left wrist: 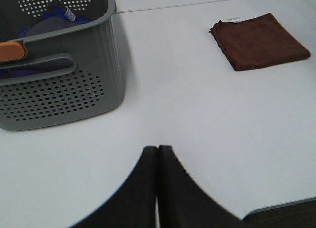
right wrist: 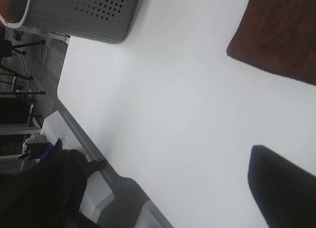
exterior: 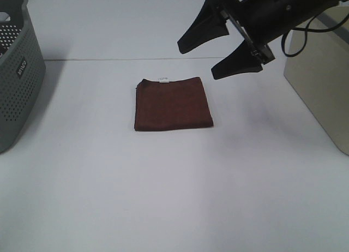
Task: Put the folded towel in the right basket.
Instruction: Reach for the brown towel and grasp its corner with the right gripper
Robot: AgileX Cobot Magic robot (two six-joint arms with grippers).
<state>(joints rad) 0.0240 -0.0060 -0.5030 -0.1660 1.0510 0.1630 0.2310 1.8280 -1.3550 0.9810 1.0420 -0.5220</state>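
In the high view one folded towel (exterior: pixel 172 103) lies flat at the middle of the table (exterior: pixel 163 208), its white tag (exterior: pixel 162 79) on the far edge. The right pincer (exterior: pixel 197 61) hangs in the air by the towel's far right side, spread wide and holding nothing. I judge it should come down over one edge and catch every layer, so the fold does not fall open. Two baskets show: a grey basket (exterior: pixel 19 72) on the left and a pale basket (exterior: pixel 322 83) on the right, which I take to be the goal.

In the left wrist view the left pincer (left wrist: pixel 158 149) is pressed together and empty over bare table, well apart from the one towel; the one grey basket holds some cloths.

The right wrist view shows two dark fingers, one towel corner and the grey basket's wall; the gap is wide here
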